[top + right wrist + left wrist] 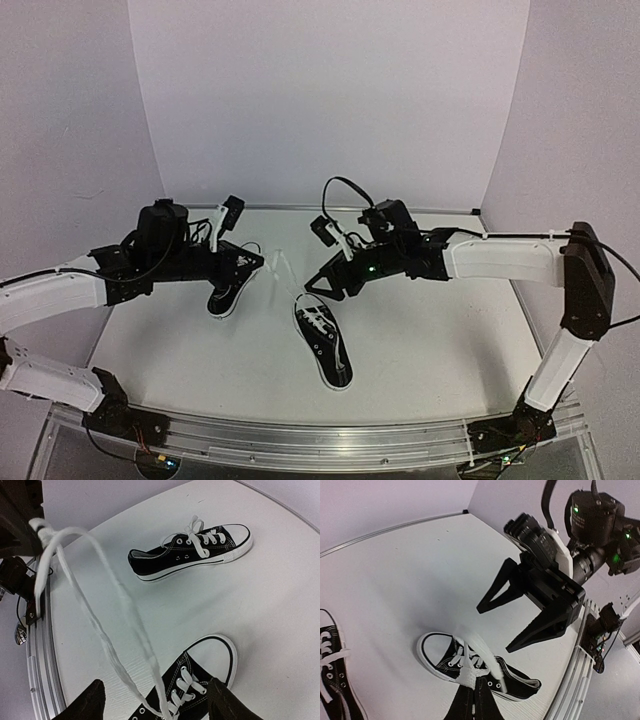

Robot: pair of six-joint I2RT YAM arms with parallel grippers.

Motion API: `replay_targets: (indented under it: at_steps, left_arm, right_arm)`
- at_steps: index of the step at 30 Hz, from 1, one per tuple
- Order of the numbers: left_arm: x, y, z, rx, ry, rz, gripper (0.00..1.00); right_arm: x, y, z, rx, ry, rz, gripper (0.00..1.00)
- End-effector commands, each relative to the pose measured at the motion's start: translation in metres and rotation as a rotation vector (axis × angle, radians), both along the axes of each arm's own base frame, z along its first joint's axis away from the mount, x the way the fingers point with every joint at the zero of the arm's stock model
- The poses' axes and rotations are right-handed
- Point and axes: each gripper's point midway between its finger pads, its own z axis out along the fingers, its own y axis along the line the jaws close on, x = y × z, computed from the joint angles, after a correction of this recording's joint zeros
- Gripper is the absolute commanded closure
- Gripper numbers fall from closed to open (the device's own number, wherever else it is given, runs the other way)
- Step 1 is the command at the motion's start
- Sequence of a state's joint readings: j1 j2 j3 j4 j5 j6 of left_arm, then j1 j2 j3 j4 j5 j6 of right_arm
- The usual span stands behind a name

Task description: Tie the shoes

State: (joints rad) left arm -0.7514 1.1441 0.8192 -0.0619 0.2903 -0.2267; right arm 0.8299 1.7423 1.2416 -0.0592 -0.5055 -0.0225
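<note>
Left wrist view: the left gripper [477, 687] has its two black fingers pressed together on the long white cloth shoelace [125, 602], pinching the top of a loop. From that pinch two strands run down in a loose arc to the eyelets of the small black canvas sneaker [322, 342] with white rubber sole and toe cap. It stands on its sole mid-table, between the arms. The right gripper [157, 685] hangs over that shoe with fingers spread wide and nothing in them; in its own camera both strands pass between them. The second black canvas sneaker [190, 550] sits well apart, partly under the left arm in the top view (its laces are bunched at the tongue; I cannot tell whether that is a knot). Everything rests on the white table top [430, 340].

Risks, my judgement:
- The sneaker looks light and nothing holds it down. A pull from the left side would likely drag or tip it rather than tighten the lace.
- The lace sits in a narrow pinch. A sideways tug could slide it out, and the loop would collapse.
- If I close the right fingers here they may take both strands, one strand, or the tongue. I must choose before closing.
- The two grippers are near each other. Crossing them to form the knot risks a finger clash, or lace wound round a finger.
</note>
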Motion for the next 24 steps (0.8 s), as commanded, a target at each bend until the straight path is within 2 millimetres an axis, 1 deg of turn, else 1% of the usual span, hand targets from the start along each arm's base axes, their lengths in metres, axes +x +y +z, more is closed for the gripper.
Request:
replay_targets:
  at_steps: [1,5,7,9,11,14,16,18,21,24]
  left_arm:
    - [0.002,0.032,0.012,-0.011,-0.004,0.119,1.00]
    - [0.000,0.054,0.011,0.011,0.008,0.204,1.00]
    - [-0.008,0.058,0.011,0.016,0.012,0.191,1.00]
    - [-0.021,0.059,0.011,0.018,0.009,0.139,1.00]
    - [-0.036,0.058,0.015,-0.006,0.002,0.079,1.00]
    - [-0.061,0.047,0.021,-0.055,0.007,-0.073,1.00]
    - [-0.075,0.039,0.021,-0.072,0.027,-0.170,1.00]
    - [-0.086,0.032,0.017,-0.074,0.052,-0.249,1.00]
    - [-0.089,0.029,0.007,-0.047,0.076,-0.281,1.00]
    - [-0.088,0.027,-0.001,-0.029,0.075,-0.289,1.00]
  right_arm:
    - [0.004,0.019,0.011,0.044,-0.017,0.049,0.35]
    - [0.008,0.025,0.002,0.037,0.002,0.053,0.37]
    - [0.008,0.026,0.001,0.039,0.009,0.059,0.37]
    - [0.007,0.024,-0.001,0.036,0.014,0.056,0.37]
    - [0.012,0.021,-0.005,0.015,0.008,0.018,0.37]
    - [0.023,0.017,-0.021,-0.044,0.010,-0.038,0.39]
    - [0.027,0.018,-0.029,-0.070,0.023,-0.040,0.41]
    - [0.029,0.023,-0.036,-0.086,0.036,-0.031,0.43]
    - [0.032,0.025,-0.047,-0.109,0.053,-0.035,0.44]
    - [0.036,0.021,-0.060,-0.144,0.070,-0.065,0.44]
